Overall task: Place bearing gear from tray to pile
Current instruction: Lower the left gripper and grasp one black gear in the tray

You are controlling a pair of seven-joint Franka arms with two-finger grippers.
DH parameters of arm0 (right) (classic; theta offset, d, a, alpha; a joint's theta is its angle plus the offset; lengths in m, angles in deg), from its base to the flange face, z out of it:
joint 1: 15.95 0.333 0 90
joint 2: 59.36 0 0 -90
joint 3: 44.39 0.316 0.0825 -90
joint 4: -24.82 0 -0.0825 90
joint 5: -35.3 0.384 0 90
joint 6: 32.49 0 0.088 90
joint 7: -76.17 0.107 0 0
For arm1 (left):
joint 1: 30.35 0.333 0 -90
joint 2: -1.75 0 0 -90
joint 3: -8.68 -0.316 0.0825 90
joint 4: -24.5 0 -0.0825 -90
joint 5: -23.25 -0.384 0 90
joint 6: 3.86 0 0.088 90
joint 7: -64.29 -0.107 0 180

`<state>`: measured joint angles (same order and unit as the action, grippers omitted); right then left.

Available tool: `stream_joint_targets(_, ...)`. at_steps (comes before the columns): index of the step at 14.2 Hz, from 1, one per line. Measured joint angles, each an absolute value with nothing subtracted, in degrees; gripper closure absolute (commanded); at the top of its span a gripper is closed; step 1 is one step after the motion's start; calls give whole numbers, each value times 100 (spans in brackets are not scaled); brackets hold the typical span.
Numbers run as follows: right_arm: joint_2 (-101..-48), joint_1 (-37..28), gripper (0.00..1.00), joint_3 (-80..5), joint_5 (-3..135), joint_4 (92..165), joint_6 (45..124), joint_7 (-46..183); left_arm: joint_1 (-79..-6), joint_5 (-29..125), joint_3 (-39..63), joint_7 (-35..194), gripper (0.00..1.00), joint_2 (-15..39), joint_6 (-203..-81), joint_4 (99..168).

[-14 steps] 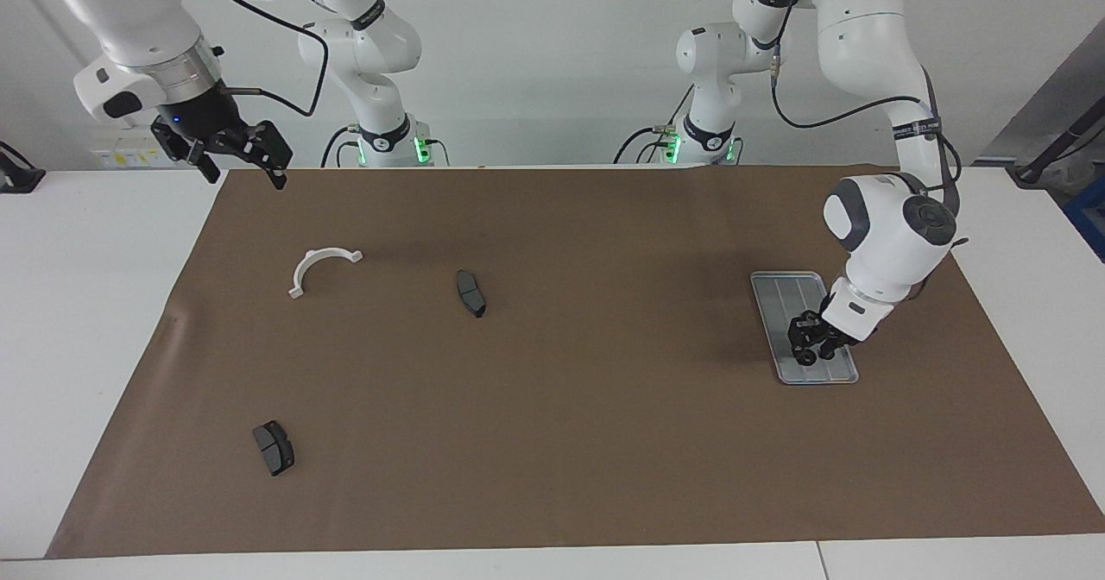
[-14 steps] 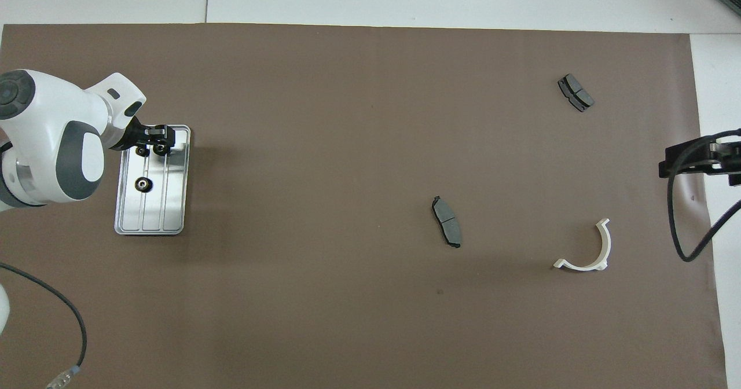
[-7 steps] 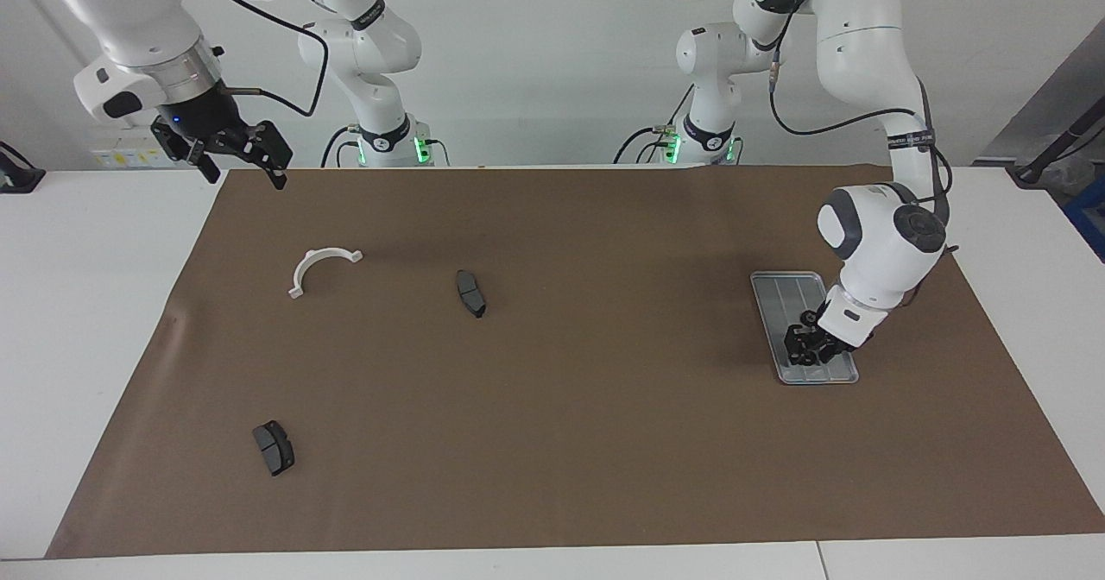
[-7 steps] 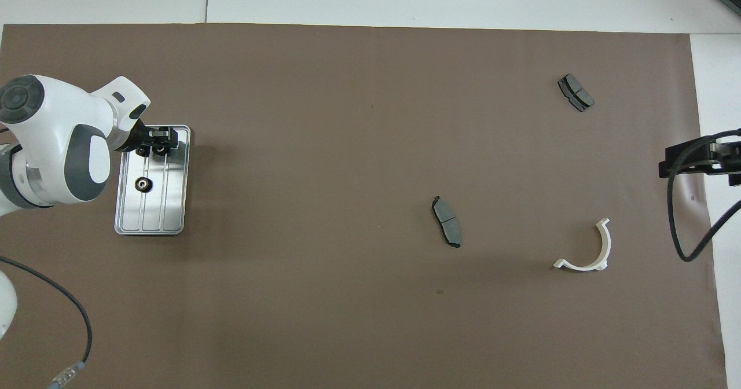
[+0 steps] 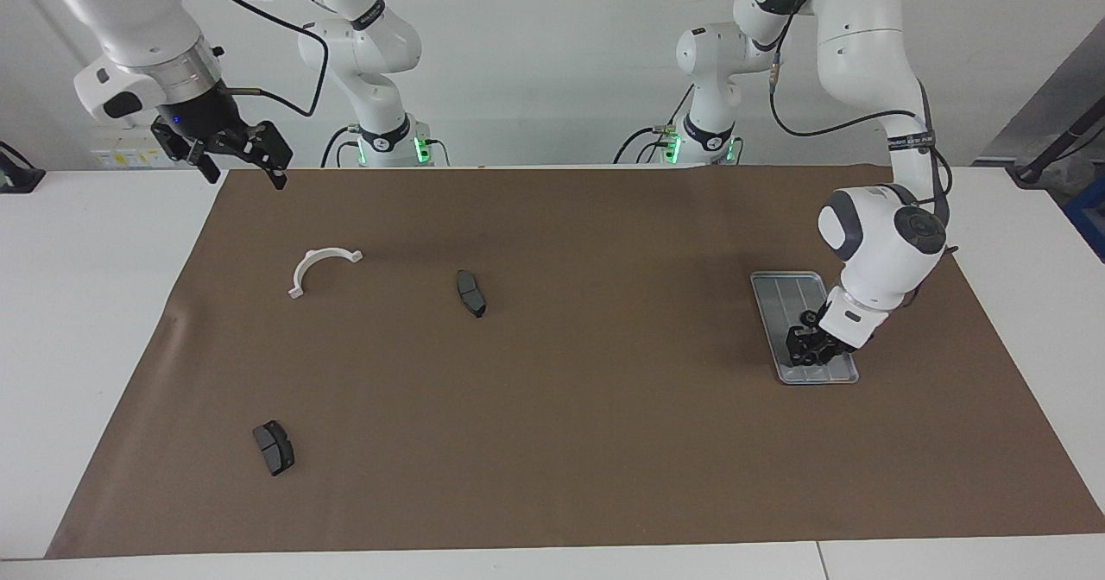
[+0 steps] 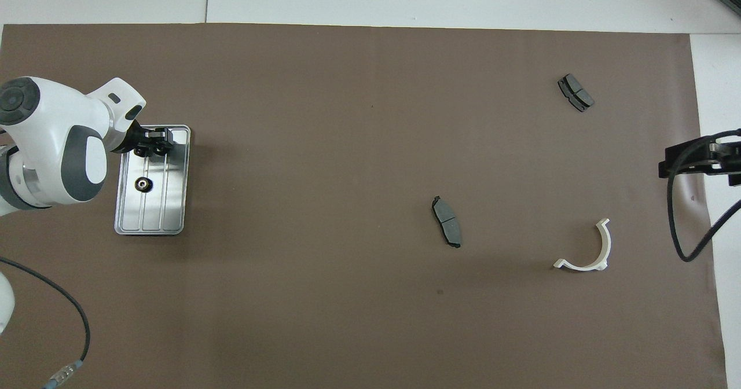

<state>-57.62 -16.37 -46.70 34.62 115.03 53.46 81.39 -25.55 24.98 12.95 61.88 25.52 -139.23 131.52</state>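
- The right tool (image 5: 244, 159) waits raised over the brown mat's (image 5: 552, 442) edge at the right arm's end of the tabletop (image 5: 95, 321), fingers spread, holding nothing.
- A white semicircular bracket (image 5: 320, 268) lies flat; farther out sit two dark grey brake pads (image 5: 470, 293) (image 5: 273, 447), well apart.
- The ridged, silver tray (image 6: 173, 204) with rounded corners holds a small black toothed bearing gear (image 6: 142, 184).
- The left tool (image 6: 153, 146) is low over the tray's farther end; it is about half open and closing, but I cannot tell whether it grips anything.
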Motion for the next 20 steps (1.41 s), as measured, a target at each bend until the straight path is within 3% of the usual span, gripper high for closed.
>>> stream_joint_targets(14, -5762, -1637, 0, -4670, 3462, 11503, 5346, 8139, -2554, 2498, 1296, 6268, 67, 2556, -13961, 13155)
stream_joint_targets(19, -5761, -1639, 0, -4670, 3462, 11511, 5346, 8139, -2555, 2498, 1300, 6268, 85, 2556, -13958, 13154)
stream_joint_targets(20, -5760, -1639, 0, -4670, 3462, 11512, 5346, 8139, -2558, 2498, 1309, 6268, 98, 2556, -13946, 13149)
